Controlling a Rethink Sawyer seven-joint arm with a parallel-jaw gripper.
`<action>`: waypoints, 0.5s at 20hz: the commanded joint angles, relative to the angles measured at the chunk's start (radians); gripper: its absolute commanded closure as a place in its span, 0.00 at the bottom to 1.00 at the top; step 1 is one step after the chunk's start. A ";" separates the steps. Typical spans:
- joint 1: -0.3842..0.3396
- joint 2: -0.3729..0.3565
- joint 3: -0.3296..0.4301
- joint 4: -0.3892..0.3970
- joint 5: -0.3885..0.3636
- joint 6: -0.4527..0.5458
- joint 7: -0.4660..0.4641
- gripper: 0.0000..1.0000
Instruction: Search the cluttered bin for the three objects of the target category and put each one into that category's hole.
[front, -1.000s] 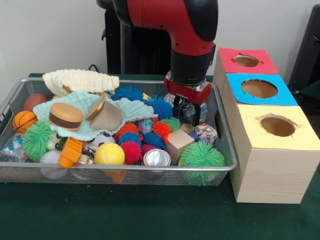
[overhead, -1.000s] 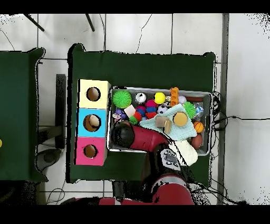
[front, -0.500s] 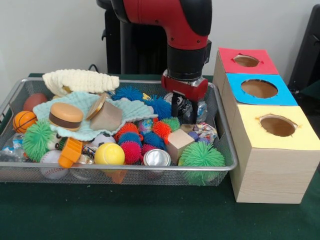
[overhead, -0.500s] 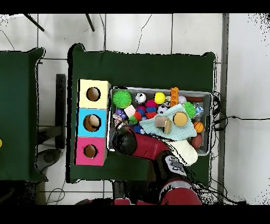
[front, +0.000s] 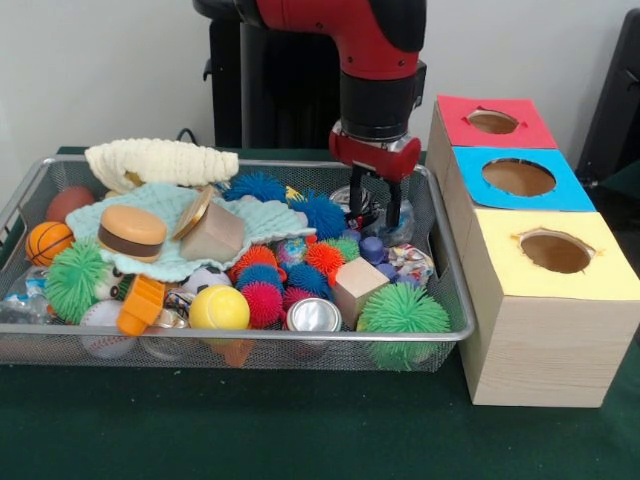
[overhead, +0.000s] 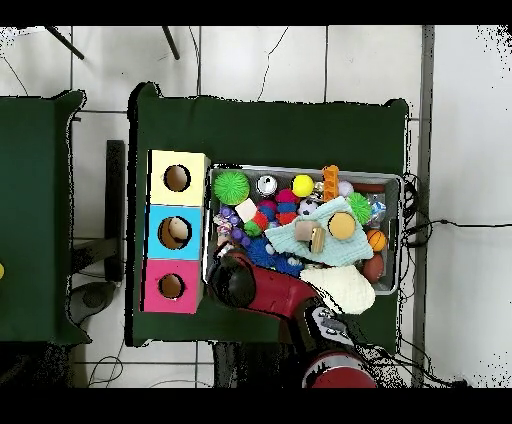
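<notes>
Bin (front: 452, 300) search: we are hovering the gripper (front: 374, 210), empty and spread.
We are aiming straight down, avoiding the mesh wall.

Pale wall (front: 100, 70) behind; tiled floor (overhead: 260, 60) around green table (overhead: 270, 130).

Two cameras on one scene: a low, close front view and a high overhead view.

From the front we look down at a slant across the green tabletop (front: 300, 430) at the wire bin (front: 240, 345) and the box with three holes (front: 540, 290), close enough that they fill the width. From overhead we look straight down from far up, taking in the tabletop (overhead: 270, 130), tiled floor (overhead: 460, 150) and a second table (overhead: 35, 220). We share the bin (overhead: 395, 180), the box (overhead: 178, 232) and the arm (overhead: 270, 288), turned half round between views.
</notes>
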 joint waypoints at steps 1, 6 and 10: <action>0.009 0.058 0.081 0.165 -0.071 -0.108 0.161 0.00; -0.018 0.129 0.083 0.161 -0.133 -0.210 0.130 0.00; 0.023 0.158 0.054 0.156 -0.125 -0.265 0.149 0.00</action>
